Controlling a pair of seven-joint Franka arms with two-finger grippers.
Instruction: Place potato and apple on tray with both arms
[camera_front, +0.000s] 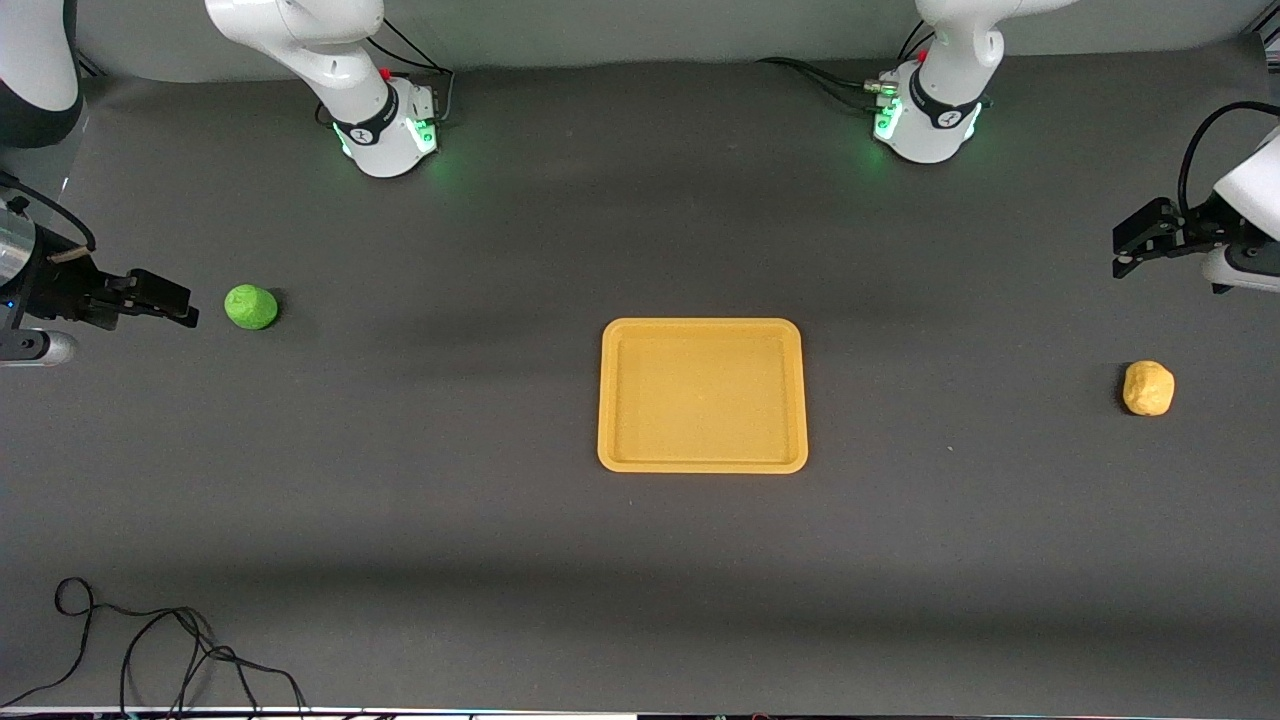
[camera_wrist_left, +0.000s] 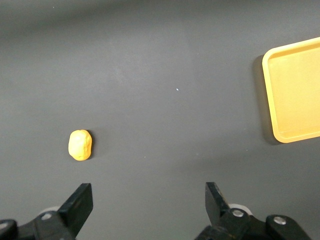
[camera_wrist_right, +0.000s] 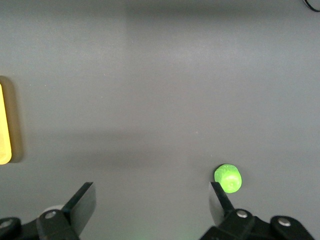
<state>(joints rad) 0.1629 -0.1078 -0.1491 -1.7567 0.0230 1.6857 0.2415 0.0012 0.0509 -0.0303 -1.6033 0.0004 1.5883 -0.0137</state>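
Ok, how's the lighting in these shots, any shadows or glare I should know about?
Front view: soft shadow bands cross the dark table, and green base lights glow near both arm bases. Left wrist view: even light, the potato crisp. Right wrist view: a faint band, the apple very bright.

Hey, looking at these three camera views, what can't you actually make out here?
- Tray: cut off by the frame edge in both wrist views; whole only in the front view.
- Left gripper and right gripper: both open over bare table, with only the fingertips inside the wrist frames.
- Undersides of the potato and the apple: hidden against the table.
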